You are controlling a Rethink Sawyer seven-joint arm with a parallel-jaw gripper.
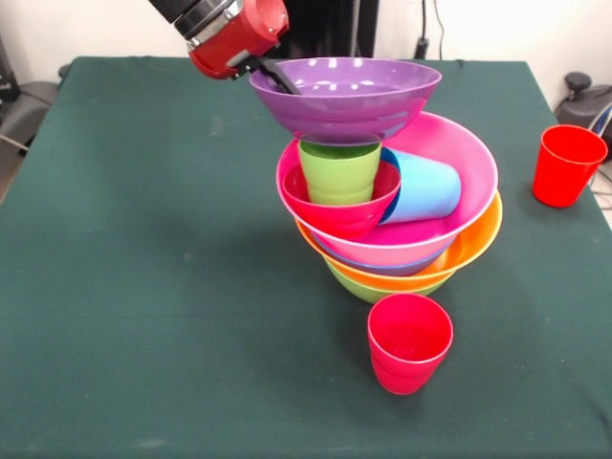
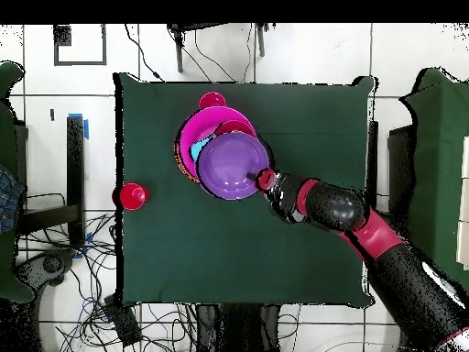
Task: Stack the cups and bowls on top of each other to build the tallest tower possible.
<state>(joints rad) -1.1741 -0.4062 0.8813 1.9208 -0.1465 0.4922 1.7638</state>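
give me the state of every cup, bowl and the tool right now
purple plastic bowl: upright, atop the lime green cup, rim held by the tool
tool: shut on the purple bowl's rim
lime green plastic cup: upright in the small red bowl
small red plastic bowl: tilted inside the pink bowl
sky blue plastic cup: on its side in the pink bowl
big pink plastic bowl: nested in the pile
two red plastic cups: upright on the table, unstacked

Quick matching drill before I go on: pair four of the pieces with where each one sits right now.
1. purple bowl
2. lime green cup
3. sky blue cup
4. red cup far from the tower

A. alone near the table's edge
B. tipped on its side in the pink bowl
C. upright in the small red bowl
D. on the green cup, gripper at its rim

Pairs: 1-D, 2-C, 3-B, 4-A
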